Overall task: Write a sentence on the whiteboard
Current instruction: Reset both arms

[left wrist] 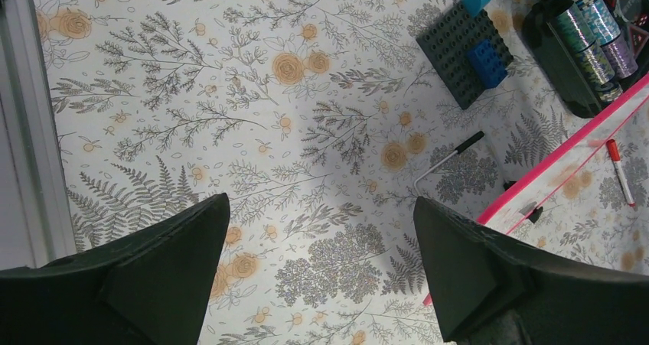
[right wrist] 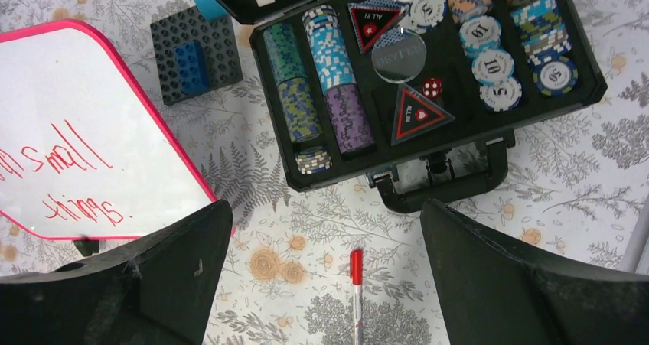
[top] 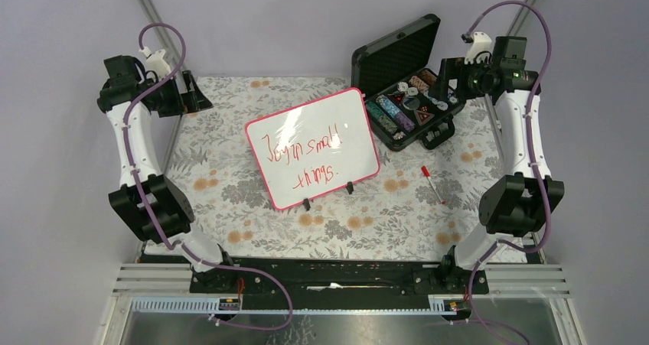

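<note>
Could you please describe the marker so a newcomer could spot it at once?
Start at the whiteboard standing mid-table, then look right, to the floral cloth in front of the open black case. The marker lies there alone: slim, white, red-capped, touching nothing.

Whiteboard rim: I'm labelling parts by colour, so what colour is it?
Pink-red; the whiteboard rim shows best in the right wrist view.

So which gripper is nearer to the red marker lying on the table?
Right. The right gripper hovers near the red marker, on its side of the whiteboard; the left gripper is on the other side, far off.
</note>
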`<state>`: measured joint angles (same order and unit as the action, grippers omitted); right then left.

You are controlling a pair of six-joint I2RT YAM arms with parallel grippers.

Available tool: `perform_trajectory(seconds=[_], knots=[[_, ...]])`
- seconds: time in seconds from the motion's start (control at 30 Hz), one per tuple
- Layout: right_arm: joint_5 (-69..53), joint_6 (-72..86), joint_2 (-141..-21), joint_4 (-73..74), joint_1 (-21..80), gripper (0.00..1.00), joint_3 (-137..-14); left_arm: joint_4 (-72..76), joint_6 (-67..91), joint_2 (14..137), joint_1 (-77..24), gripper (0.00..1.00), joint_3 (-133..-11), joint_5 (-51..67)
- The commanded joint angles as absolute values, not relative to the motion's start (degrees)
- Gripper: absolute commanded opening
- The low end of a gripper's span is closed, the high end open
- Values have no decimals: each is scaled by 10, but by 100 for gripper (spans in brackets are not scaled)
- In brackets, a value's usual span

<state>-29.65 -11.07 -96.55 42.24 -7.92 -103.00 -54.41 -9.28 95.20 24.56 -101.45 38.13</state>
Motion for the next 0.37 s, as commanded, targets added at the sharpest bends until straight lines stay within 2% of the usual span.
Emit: perform_trajectory(seconds=[0.0, 0.33], knots=[[-309, -101, -961, 433, -83, 100, -1056, -530, -110, 951, 247, 99, -1041, 370], [-317, -102, -965, 433, -84, 100, -1047, -523, -109, 958, 246, 99, -1048, 355]])
